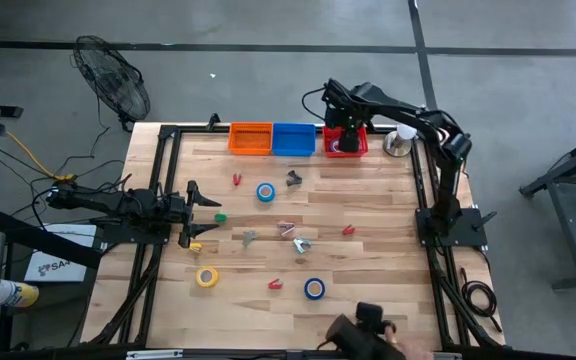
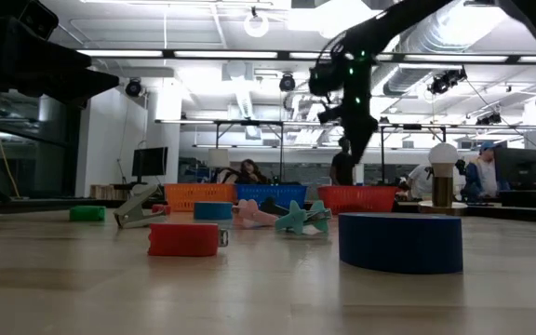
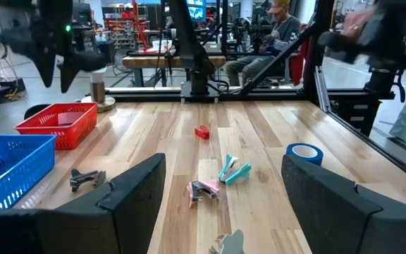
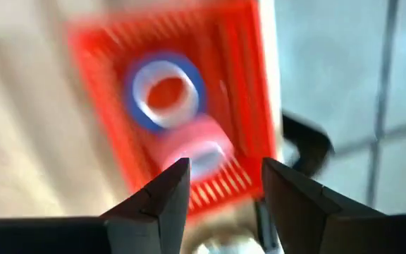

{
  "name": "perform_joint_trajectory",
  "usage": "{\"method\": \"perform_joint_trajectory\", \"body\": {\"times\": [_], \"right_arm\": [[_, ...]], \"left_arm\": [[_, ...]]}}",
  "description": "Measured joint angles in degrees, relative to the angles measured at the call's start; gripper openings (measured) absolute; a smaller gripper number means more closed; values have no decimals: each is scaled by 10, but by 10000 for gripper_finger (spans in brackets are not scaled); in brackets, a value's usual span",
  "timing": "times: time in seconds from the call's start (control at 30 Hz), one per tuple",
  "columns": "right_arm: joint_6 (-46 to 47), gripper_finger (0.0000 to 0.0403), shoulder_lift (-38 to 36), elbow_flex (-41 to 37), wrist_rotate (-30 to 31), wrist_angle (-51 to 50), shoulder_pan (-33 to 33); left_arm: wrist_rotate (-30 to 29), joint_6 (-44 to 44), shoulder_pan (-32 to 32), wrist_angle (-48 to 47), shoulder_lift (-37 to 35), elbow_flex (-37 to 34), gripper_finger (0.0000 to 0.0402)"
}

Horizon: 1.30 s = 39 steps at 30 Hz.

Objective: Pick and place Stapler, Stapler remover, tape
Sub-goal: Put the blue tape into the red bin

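My right gripper (image 1: 344, 126) hangs open over the red basket (image 1: 345, 143) at the table's far edge, pointing steeply down. In the right wrist view, a blue tape roll (image 4: 134, 99) and a pink tape roll (image 4: 197, 147) show blurred inside the basket (image 4: 242, 85), below the open fingers (image 4: 224, 187). On the table lie a blue tape roll (image 1: 266, 192), a yellow one (image 1: 206, 277) and another blue one (image 1: 314, 289). Small red (image 1: 237, 180), grey (image 1: 294, 179), pink (image 1: 286, 228) and teal (image 1: 301, 244) stapler tools lie scattered. My left gripper (image 1: 203, 207) waits open at the left.
An orange basket (image 1: 251, 137) and a blue basket (image 1: 293, 138) stand left of the red one. A white ball on a metal base (image 1: 401, 140) stands to its right. A green piece (image 1: 221, 215) lies near my left gripper. A person's hand (image 1: 393, 332) shows at the near edge.
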Motion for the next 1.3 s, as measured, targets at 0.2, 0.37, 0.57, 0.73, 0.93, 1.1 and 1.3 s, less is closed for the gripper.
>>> {"method": "perform_joint_trajectory", "body": {"times": [0.2,0.37,0.57,0.73,0.93,1.1,1.3], "right_arm": [[-62,168,-6,0,-90,52,54],[-90,168,-6,0,-83,116,120],[-94,167,-6,0,-87,149,186],[-93,167,2,0,-127,189,228],[-82,167,52,-3,-164,251,257],[-85,167,80,-2,-171,328,267],[-83,167,106,-2,-201,361,268]], "left_arm": [[0,0,0,0,0,0,280],[0,0,0,0,0,0,280],[0,0,0,0,0,0,280],[0,0,0,0,0,0,280],[0,0,0,0,0,0,280],[0,0,0,0,0,0,280],[0,0,0,0,0,0,280]]}}
